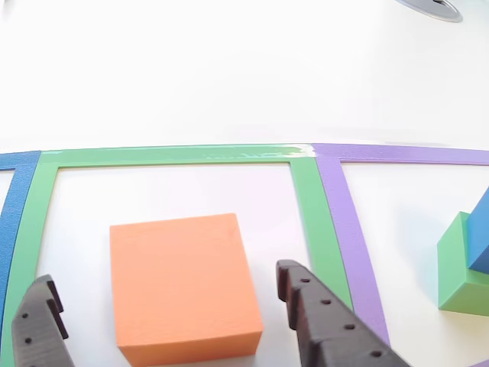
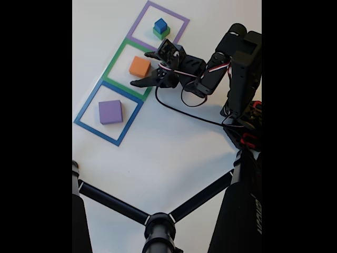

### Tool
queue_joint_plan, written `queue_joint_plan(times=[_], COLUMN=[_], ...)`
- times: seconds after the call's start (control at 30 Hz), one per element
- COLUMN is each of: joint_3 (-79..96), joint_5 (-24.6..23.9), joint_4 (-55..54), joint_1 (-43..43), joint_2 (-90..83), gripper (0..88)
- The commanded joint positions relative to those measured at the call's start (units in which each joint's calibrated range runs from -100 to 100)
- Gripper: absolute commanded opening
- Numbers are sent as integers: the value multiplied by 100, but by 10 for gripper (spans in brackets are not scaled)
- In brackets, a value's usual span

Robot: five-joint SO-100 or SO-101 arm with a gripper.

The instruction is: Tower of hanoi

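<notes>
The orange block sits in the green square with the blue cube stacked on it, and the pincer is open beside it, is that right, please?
Not quite: the blue cube is stacked on the green block in the purple square, as the fixed view shows. The orange block sits bare in the green square, with the open pincer beside it.

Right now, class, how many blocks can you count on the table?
4: purple in the blue outline, orange in the green outline, and blue stacked on green in the purple outline.

wrist-close low view; high fixed view; shared orange block (image 1: pixel 183 284)
</notes>
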Motion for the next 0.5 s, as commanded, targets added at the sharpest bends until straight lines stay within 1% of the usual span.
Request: queue_joint_plan(times=[0.0,0.23,0.47], joint_3=[-4,133,151], joint_5=[54,54,54], joint_4=[-142,-142,-142], joint_1=[-176,-243,-272], joint_2=[-18,-18,-18], gripper=[287,256,203])
